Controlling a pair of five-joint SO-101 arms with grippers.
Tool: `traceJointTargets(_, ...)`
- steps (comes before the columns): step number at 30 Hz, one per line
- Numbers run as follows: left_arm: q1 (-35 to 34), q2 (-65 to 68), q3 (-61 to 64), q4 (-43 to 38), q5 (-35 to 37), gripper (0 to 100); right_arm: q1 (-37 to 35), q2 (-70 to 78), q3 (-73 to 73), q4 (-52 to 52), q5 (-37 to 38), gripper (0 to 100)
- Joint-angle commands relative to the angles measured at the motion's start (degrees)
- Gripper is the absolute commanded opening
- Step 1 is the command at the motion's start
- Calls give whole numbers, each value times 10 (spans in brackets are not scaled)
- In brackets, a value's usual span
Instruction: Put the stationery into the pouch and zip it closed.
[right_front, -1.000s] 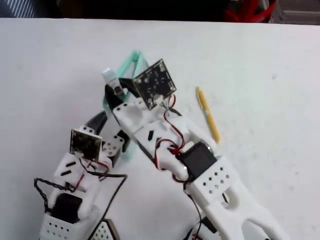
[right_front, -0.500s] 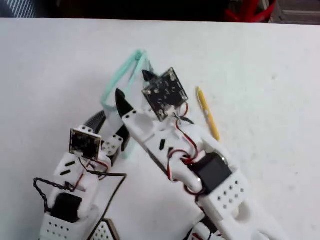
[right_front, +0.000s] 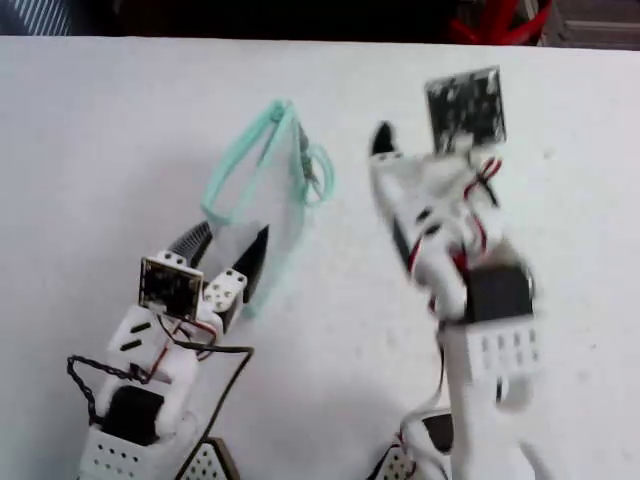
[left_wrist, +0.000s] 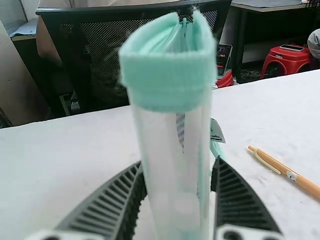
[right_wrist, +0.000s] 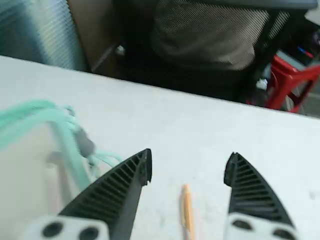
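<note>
The clear pouch (right_front: 262, 190) with teal trim lies left of centre, and its teal zip loop (right_front: 316, 172) trails to the right. My left gripper (right_front: 226, 246) is shut on the pouch's near end. In the left wrist view the pouch (left_wrist: 172, 125) stands between the ribbed fingers (left_wrist: 112, 202), with a pale striped shape inside it. My right gripper (right_front: 420, 130) hovers open to the right of the pouch. Its wrist view shows the fingers (right_wrist: 127, 182) spread wide above the yellow pen (right_wrist: 187, 212), with the pouch (right_wrist: 35, 150) off to one side. The pen (left_wrist: 282, 169) lies flat on the table.
The white table (right_front: 120, 110) has free room at the back left and on the far right (right_front: 590, 200). Off the far edge are a black mesh chair (left_wrist: 90, 55) and a red stool (left_wrist: 287, 55). Loose cables (right_front: 95, 375) run beside the left arm's base.
The right arm has swung away from above the pouch, to the right and farther back, and now covers the pen in the high view. The left gripper has kept still on the pouch.
</note>
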Motion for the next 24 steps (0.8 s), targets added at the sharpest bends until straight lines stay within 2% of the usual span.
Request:
traceJointTargets(1, -4, -4, -4, -3, 3, 210, 44, 109, -28, 1, 56, 198)
traceJointTargets(4, -4, -4, -4, -3, 3, 210, 45, 212, -39, -8, 78, 148)
traceJointTargets(10, -4, -4, -4, -2, 3, 210, 44, 429, -144, -7, 76, 193)
traceJointTargets(15, -4, -4, -4, -2, 3, 210, 41, 590, -240, 14, 76, 172)
traceJointTargets(24, -3, -4, -4, -4, 2, 210, 42, 716, -344, 70, 80, 149)
